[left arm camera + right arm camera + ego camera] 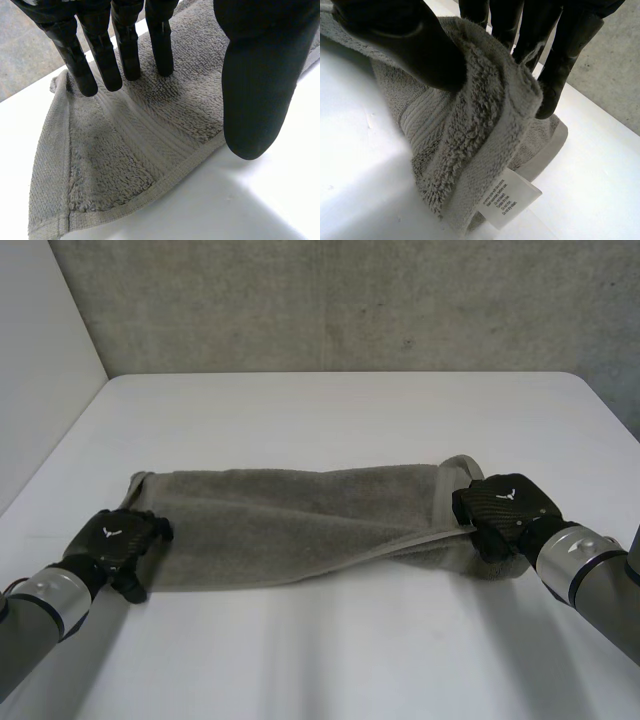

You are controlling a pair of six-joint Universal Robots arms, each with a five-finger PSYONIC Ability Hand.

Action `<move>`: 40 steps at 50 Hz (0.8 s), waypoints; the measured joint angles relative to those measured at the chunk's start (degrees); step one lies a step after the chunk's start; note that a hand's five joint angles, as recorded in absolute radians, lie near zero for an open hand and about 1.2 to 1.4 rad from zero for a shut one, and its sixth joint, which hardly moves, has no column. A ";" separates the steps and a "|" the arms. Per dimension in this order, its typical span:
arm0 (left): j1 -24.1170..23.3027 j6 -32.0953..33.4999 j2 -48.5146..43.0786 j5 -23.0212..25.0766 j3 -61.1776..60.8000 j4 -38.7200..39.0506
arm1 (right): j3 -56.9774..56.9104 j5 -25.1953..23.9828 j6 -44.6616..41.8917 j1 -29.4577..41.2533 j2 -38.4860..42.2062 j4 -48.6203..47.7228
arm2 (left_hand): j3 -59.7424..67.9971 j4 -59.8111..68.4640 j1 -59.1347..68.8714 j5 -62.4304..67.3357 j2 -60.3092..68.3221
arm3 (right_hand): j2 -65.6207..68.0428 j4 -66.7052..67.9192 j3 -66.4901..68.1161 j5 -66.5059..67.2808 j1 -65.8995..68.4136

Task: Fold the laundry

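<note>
A grey towel (290, 525) lies folded in a long band across the near part of the white table (330, 420). My left hand (115, 540) is at the towel's left end. In the left wrist view its straight fingers (100, 55) press down on the towel (125, 150) near a corner, while the thumb (255, 90) stands apart, just off the hemmed edge over the table. My right hand (505, 510) is at the right end. There the thumb (415, 45) and fingers (565, 65) pinch a raised fold of the towel (485, 125). A white care label (507, 197) hangs below the fold.
A grey concrete wall (350, 300) stands behind the table's far edge, and a white panel (40, 360) borders the left side. Bare tabletop stretches beyond the towel and in front of it.
</note>
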 measured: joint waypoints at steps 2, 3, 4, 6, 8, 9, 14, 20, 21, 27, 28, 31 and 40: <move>0.00 0.15 -0.54 -0.02 0.40 0.04 | 0.04 0.01 -0.02 0.00 0.01 -0.02 | 0.05 0.02 0.02 0.14 0.03 | 0.00 0.00 0.00 0.00 0.00; -0.01 0.23 -0.71 -0.03 0.53 0.05 | 0.05 0.01 -0.02 0.00 0.02 -0.02 | 0.05 0.04 0.04 0.15 0.06 | 0.00 0.00 0.00 0.00 0.00; -0.02 0.42 -1.00 -0.04 0.73 0.07 | 0.07 0.01 -0.03 0.00 0.02 -0.02 | 0.14 0.09 0.14 0.21 0.16 | 0.00 0.00 0.00 0.00 0.00; -0.06 0.84 -1.47 -0.04 1.06 0.09 | 0.09 0.01 -0.03 0.00 0.03 -0.03 | 0.32 0.33 0.36 0.31 0.32 | 0.00 0.00 0.00 0.00 0.00; -0.11 1.67 -2.13 -0.04 1.46 0.11 | 0.11 0.01 -0.04 0.00 0.03 -0.04 | 1.55 1.46 1.69 1.52 1.55 | 0.00 0.00 0.00 0.00 0.00; -0.14 2.14 -2.43 -0.03 1.65 0.12 | 0.12 0.01 -0.04 0.00 0.03 -0.04 | 2.30 2.26 2.44 2.32 2.27 | 0.00 0.00 0.00 0.00 0.00; -0.27 4.32 -3.74 0.00 2.64 0.14 | 0.12 0.01 -0.08 0.00 0.03 -0.04 | 5.85 5.72 5.77 5.27 5.85 | 0.00 0.00 0.00 0.00 0.00; -0.44 5.35 -4.94 -0.08 4.32 0.17 | 0.12 0.01 -0.13 0.00 0.15 -0.08 | 8.37 8.32 8.27 5.77 8.34 | 0.00 0.00 0.00 0.00 0.00; -0.46 5.37 -5.04 -0.10 4.50 0.17 | 0.12 0.01 -0.14 0.00 0.18 -0.08 | 8.59 8.56 8.59 5.78 8.66 | 0.00 0.00 0.00 0.00 0.00; -0.66 4.94 -6.22 -0.19 6.79 0.23 | 0.06 0.01 -0.25 0.00 0.55 -0.10 | 12.25 12.21 12.22 5.69 12.30 | 0.00 0.00 0.00 0.00 0.00; -0.69 4.88 -6.34 -0.20 7.02 0.23 | 0.05 0.01 -0.27 0.00 0.57 -0.10 | 12.57 12.55 12.60 5.69 12.57 | 0.00 0.00 -0.01 0.00 0.00; -0.84 4.62 -6.89 -0.23 8.05 0.22 | 0.04 0.01 -0.36 0.00 0.68 -0.11 | 13.94 13.90 13.99 5.69 13.90 | 0.00 0.00 0.00 0.00 0.00; -1.70 3.90 -7.40 -0.30 9.99 0.22 | 0.09 0.01 -0.48 0.00 0.82 -0.13 | 15.40 15.34 15.44 5.69 15.40 | 0.00 0.00 0.00 0.00 0.00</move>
